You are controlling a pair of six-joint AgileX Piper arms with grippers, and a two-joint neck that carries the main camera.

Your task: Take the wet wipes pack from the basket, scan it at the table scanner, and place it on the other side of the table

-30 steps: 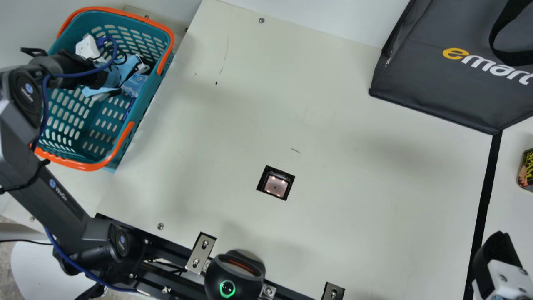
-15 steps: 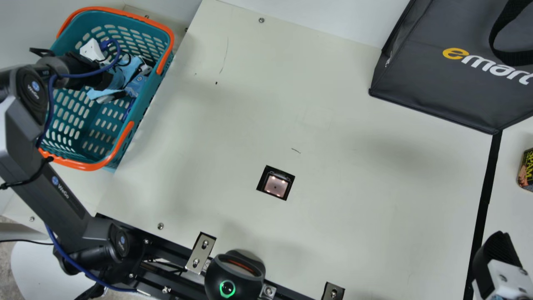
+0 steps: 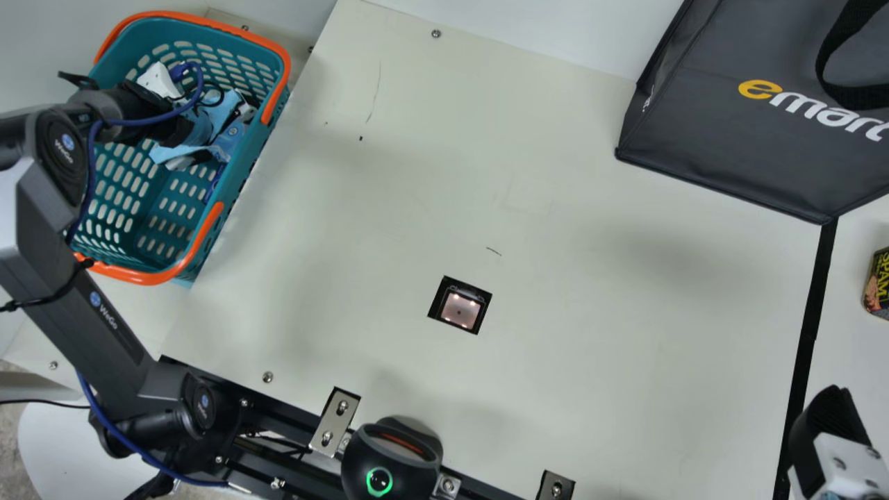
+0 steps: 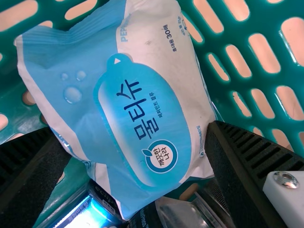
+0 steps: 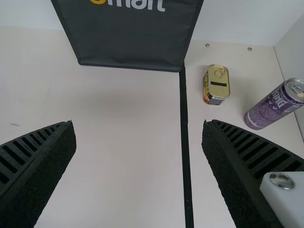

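Left wrist view: your left claw (image 4: 137, 135), wide open, straddles the wet wipes pack (image 4: 118, 99), the teal basket (image 3: 239, 169) around both, likely leaving the pack's far face free for the table scanner (image 3: 460, 309). Your right claw (image 5: 138, 124) gapes wide, empty.

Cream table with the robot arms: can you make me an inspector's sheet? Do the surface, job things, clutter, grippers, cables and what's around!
Surface: cream table, a few dark marks, black line of tape
Job's things: blue-and-white plastic wet wipes pack in teal plastic basket with orange rim; lit square scanner window in the table, nothing over it
Clutter: yellow-and-black metal can and tall purple can beyond the tape
Grippers: black left gripper open around the pack; black right gripper open, empty
Cables: blue cable along the left arm
Surroundings: dark grey fabric bag; white wall
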